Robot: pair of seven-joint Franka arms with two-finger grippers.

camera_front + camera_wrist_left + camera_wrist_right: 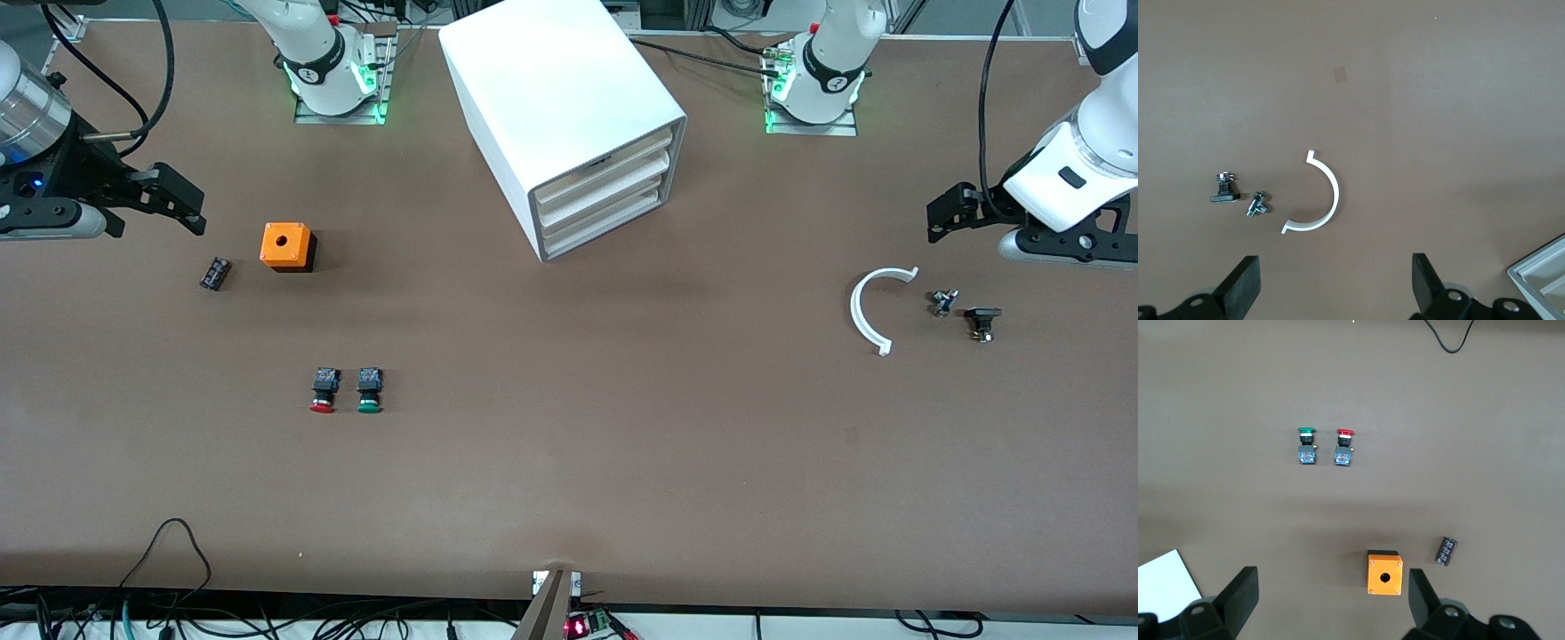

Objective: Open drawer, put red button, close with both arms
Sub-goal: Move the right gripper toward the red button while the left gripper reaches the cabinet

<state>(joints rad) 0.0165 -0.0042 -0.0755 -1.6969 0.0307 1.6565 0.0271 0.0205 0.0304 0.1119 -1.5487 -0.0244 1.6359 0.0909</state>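
Observation:
The white cabinet [569, 98] stands at the back middle of the table with all three drawers pushed in; the drawer [605, 189] is the middle one. The red button [324, 392] [1345, 445] lies on the table toward the right arm's end, beside a green-capped one [370, 391]. My right gripper [182, 209] [1331, 587] hangs open and empty above the table by the orange box [287, 246]. My left gripper [944, 218] [1336, 277] hangs open and empty above the left arm's end of the table, near a white arc [867, 311].
A small black cylinder [214, 273] lies beside the orange box [1384, 573]. Two small metal parts [943, 302] [982, 322] lie by the white arc [1319, 197]. A cabinet corner [1541, 277] shows in the left wrist view. Cables run along the table's front edge.

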